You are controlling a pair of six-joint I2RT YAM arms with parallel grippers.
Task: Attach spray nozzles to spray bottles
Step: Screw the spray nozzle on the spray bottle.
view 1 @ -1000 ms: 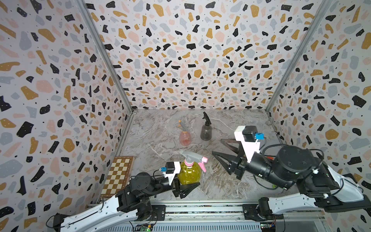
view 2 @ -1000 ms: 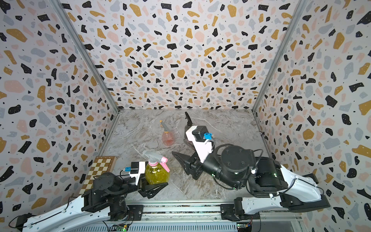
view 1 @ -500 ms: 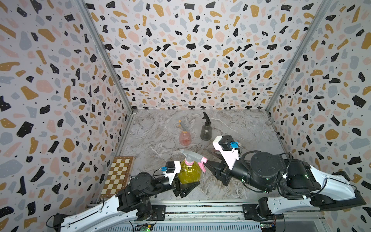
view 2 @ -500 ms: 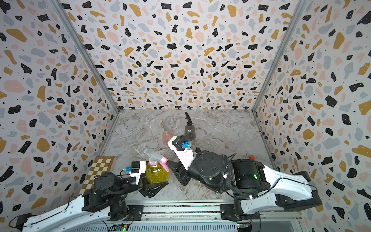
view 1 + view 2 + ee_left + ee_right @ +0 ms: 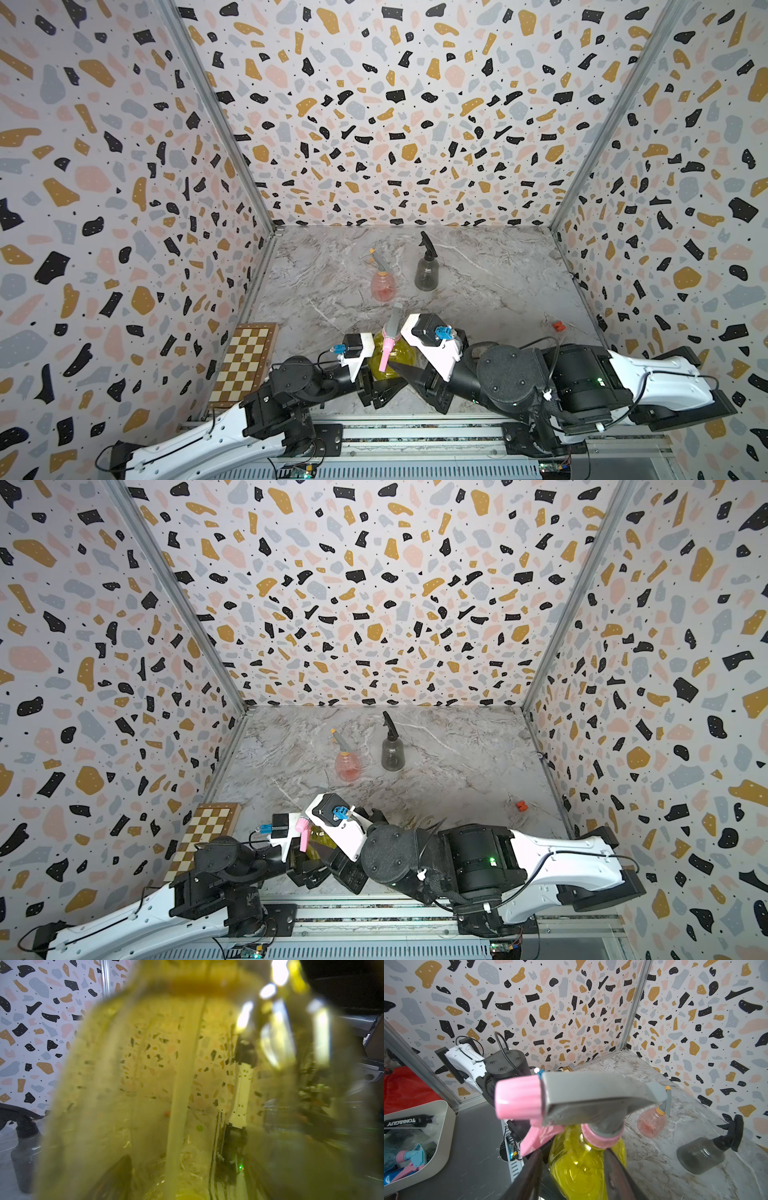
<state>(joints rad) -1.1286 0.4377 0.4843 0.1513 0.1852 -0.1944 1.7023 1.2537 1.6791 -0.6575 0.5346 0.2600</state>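
Left gripper (image 5: 380, 380) clamps yellow bottle (image 5: 397, 357) at 6 o'clock — right gripper (image 5: 574, 1159) straddles it below grey-and-pink nozzle (image 5: 591, 1095), grip unclear.

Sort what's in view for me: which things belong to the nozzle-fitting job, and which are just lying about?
Job:
yellow bottle with grey-and-pink nozzle
pink bottle with grey-and-orange nozzle
dark grey bottle with black nozzle

Lying about:
chessboard
small red piece on the table
white bin, off the table
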